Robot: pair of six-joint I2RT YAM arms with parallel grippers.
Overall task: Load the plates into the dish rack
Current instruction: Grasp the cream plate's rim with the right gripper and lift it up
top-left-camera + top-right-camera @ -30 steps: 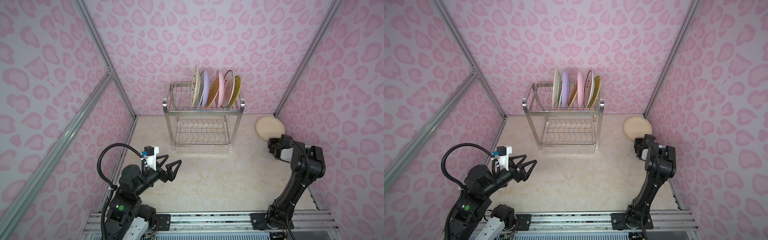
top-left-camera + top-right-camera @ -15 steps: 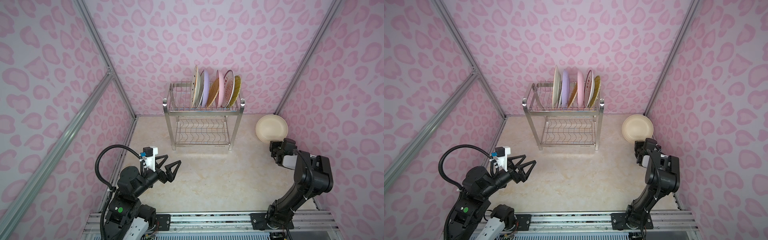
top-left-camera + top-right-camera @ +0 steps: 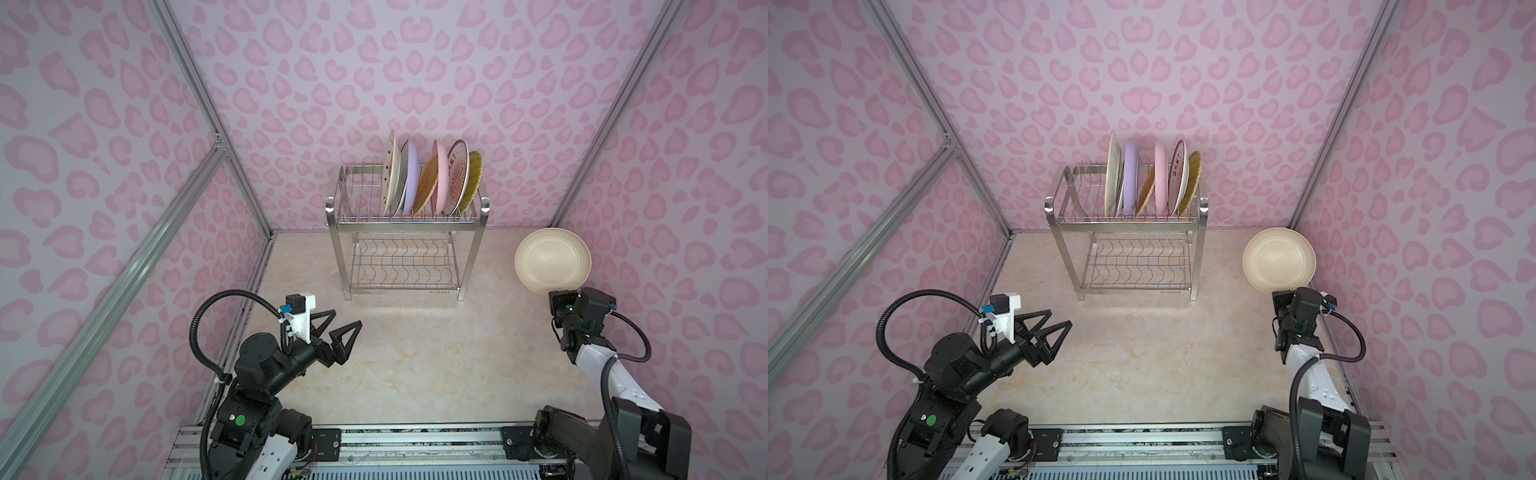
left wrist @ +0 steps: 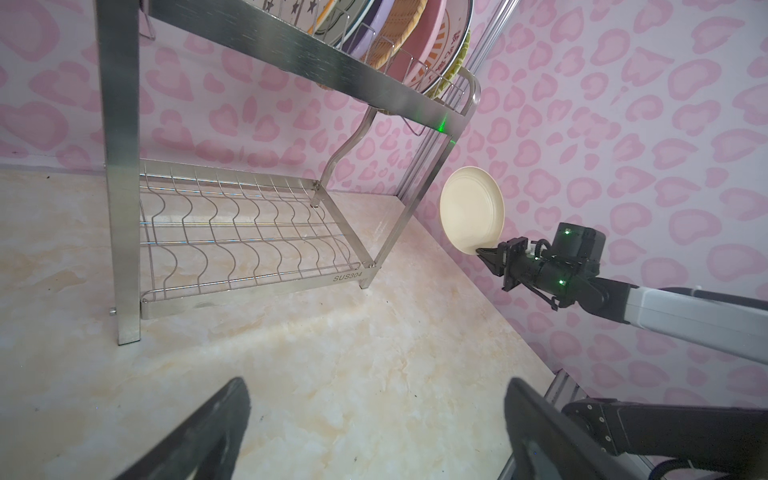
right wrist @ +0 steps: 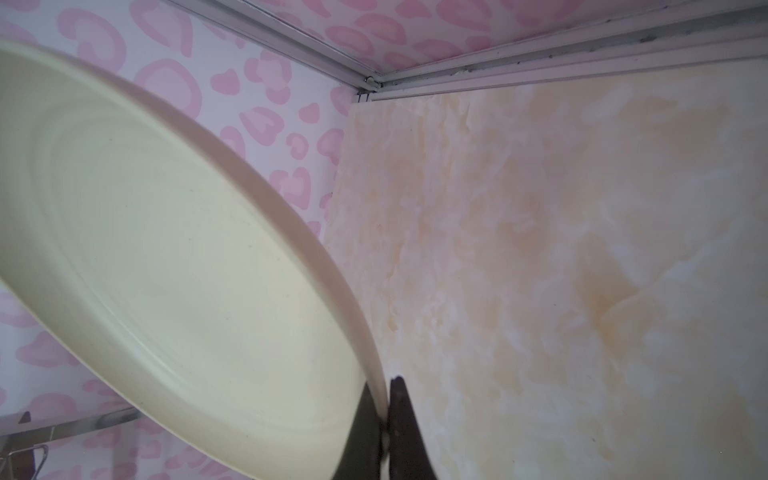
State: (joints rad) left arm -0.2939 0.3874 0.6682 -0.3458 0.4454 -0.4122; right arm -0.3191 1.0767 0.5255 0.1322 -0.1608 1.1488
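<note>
The dish rack (image 3: 405, 224) (image 3: 1125, 226) stands at the back middle of the table. Its upper tier holds several plates on edge, from a star-patterned one (image 3: 390, 174) through lilac (image 3: 411, 174) and pink (image 3: 440, 174) to yellow (image 3: 474, 178). My right gripper (image 3: 559, 296) (image 5: 384, 399) is shut on the rim of the plain cream plate (image 3: 552, 262) (image 5: 166, 270). That plate hangs tilted above the table, right of the rack and near the right wall. My left gripper (image 3: 347, 318) (image 4: 376, 386) hovers open and empty at the front left.
Pink patterned walls close in the table on three sides, with aluminium posts (image 3: 615, 112) in the corners. The rack's lower wavy-wire shelf (image 4: 249, 232) sits just above the marble tabletop (image 3: 415, 353). A metal rail (image 3: 415, 436) runs along the front edge.
The right gripper closed on the cream plate's near rim, lifted it off the table and tilted its face up. The right arm drew back toward the front. The left arm barely moved.
</note>
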